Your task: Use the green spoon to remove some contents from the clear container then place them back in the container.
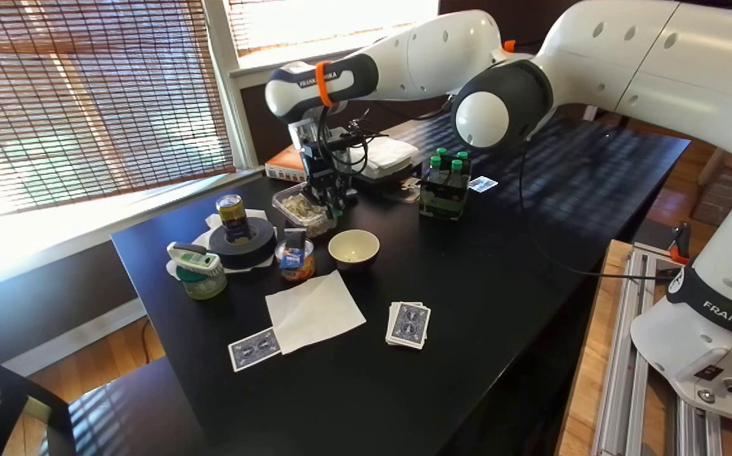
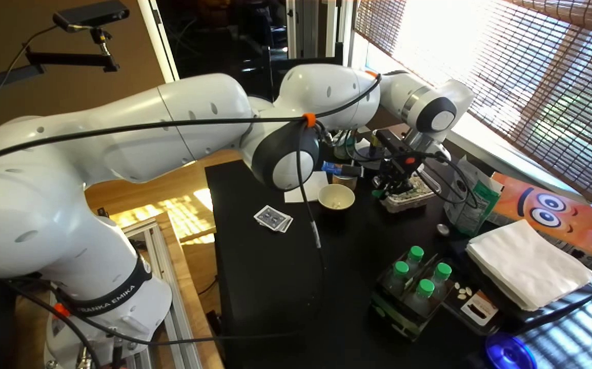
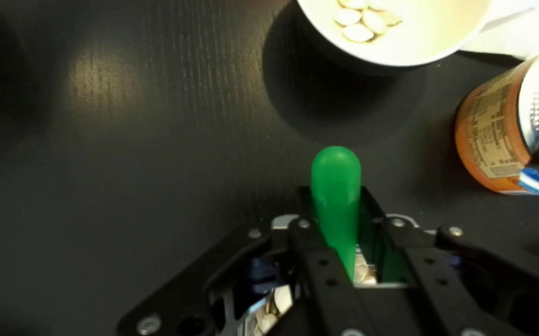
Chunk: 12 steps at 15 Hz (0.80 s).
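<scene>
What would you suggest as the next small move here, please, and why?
Probably ease the spoon gently into the contents and scoop: the tool holds it at the edge of the container. Its far end is hidden, so I can't tell whether it carries anything.

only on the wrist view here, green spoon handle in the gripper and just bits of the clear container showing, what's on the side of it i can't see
Observer: In both exterior views, pale seed-like pieces show in the part of the clear container away from the cream bowl.
Operator: ok and out past the left edge of my picture
Observer: In an exterior view, a carrier with four green-capped bottles stands there.
Operator: and off the top, beyond the cream bowl
Observer: A stack of playing cards lies there, backs up.
</scene>
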Motion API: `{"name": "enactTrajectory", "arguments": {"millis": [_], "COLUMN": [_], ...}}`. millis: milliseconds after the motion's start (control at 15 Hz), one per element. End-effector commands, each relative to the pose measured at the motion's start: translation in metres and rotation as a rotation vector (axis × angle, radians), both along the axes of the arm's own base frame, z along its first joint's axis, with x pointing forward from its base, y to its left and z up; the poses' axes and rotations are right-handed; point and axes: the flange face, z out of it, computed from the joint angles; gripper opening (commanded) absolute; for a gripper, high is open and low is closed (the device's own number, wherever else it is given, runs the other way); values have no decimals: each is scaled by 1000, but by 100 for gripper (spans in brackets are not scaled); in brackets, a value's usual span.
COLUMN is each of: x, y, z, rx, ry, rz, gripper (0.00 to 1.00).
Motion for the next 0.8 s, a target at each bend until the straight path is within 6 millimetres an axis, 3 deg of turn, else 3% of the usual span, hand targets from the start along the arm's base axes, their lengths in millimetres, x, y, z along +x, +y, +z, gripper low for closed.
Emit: {"name": "enactTrajectory", "arguments": {"millis": [0,733], "x": [-1,-12], "y": [12,29], "z": [9,63], "rx": [-4,-29], "ry": [19,113], "rz": [14,62], "gripper": [6,6]}}
